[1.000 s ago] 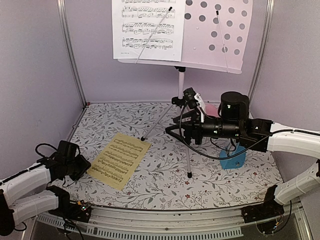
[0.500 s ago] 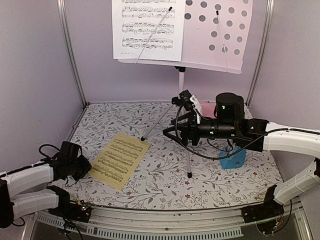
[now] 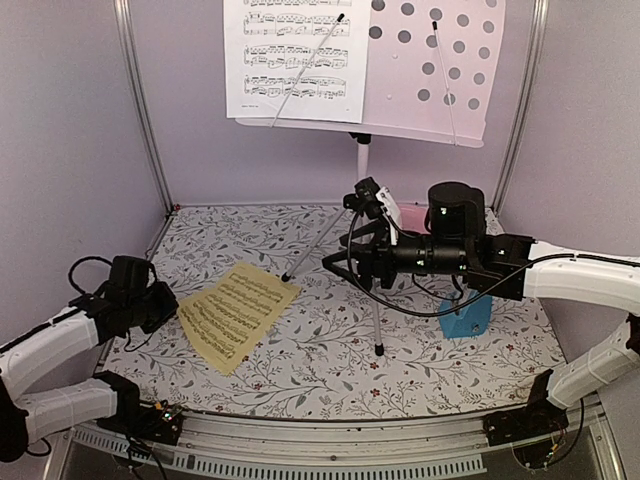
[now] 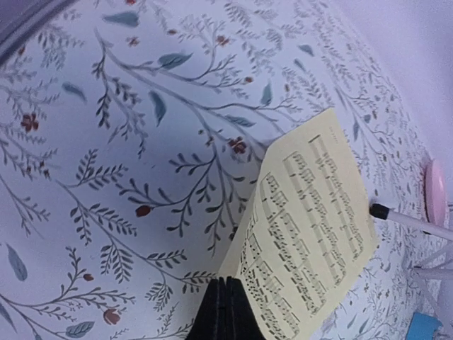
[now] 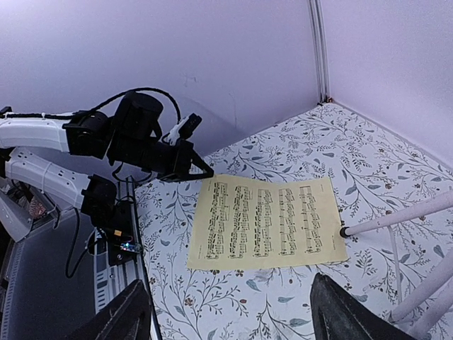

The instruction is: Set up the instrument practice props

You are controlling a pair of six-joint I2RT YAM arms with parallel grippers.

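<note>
The yellow sheet of music (image 3: 240, 312) lies on the floral table, its left corner raised. My left gripper (image 3: 168, 305) is shut on that corner; in the left wrist view the closed jaws (image 4: 226, 312) pinch the sheet's (image 4: 311, 212) edge. The silver tripod music stand (image 3: 362, 165) stands at the back. Its perforated pale desk (image 3: 440, 70) carries the white sheet (image 3: 295, 55). My right gripper (image 3: 335, 262) hovers open and empty beside the stand's pole, with the yellow sheet (image 5: 265, 221) lying ahead of its fingers (image 5: 120, 319). The blue metronome (image 3: 467, 318) sits under my right arm.
A pink round plate (image 4: 435, 191) lies at the back, behind the stand. The tripod's legs (image 3: 378, 325) spread across the middle of the table; one foot (image 5: 345, 231) rests by the yellow sheet's far edge. Purple walls enclose the left, back and right.
My left gripper has closed on the yellow sheet's corner and drawn it up and slightly back. My right arm has shifted a little left, its jaws opening wider.
</note>
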